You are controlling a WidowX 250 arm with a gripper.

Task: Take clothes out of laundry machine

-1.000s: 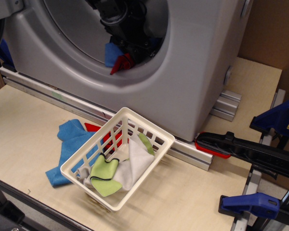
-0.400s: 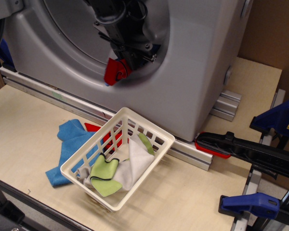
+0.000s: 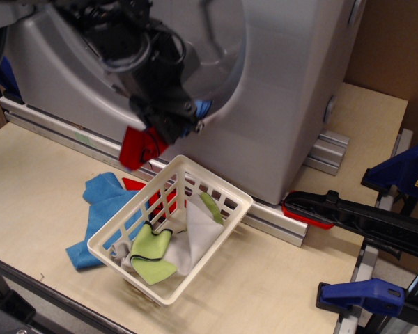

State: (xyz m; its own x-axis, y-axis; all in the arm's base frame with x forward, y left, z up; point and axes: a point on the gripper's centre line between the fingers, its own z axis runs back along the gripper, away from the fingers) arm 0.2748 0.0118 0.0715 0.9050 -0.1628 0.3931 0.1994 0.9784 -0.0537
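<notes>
So, status by item:
red cloth: bright red, bunched and blurred, hanging just outside the lower rim of the drum opening, above the far left corner of the basket, not touching it.
blue cloth: only a small medium-blue patch shows, beside the arm at the drum's lower rim; can't tell whether it lies inside the drum or hangs with the red one.
fingers: dark, motion-blurred, closed on the top of the red cloth; the fingertips themselves aren't distinct.
laundry machine: one large grey plastic body, round recessed drum opening up top left, standing on aluminium rails at the back of the counter.
basket: one white slatted plastic basket, tilted, in front of the machine.
basket contents: one lime-green cloth, one white cloth, plus a thin lime-green strip near the far wall, possibly a second green piece.
counter: light wood; one lighter sky-blue cloth spread flat left of the basket and partly under it, with a red patch showing behind the slats.
clamps: blue-handled, with black bars, at the right edge; count unclear, at least two blue handles.
</notes>
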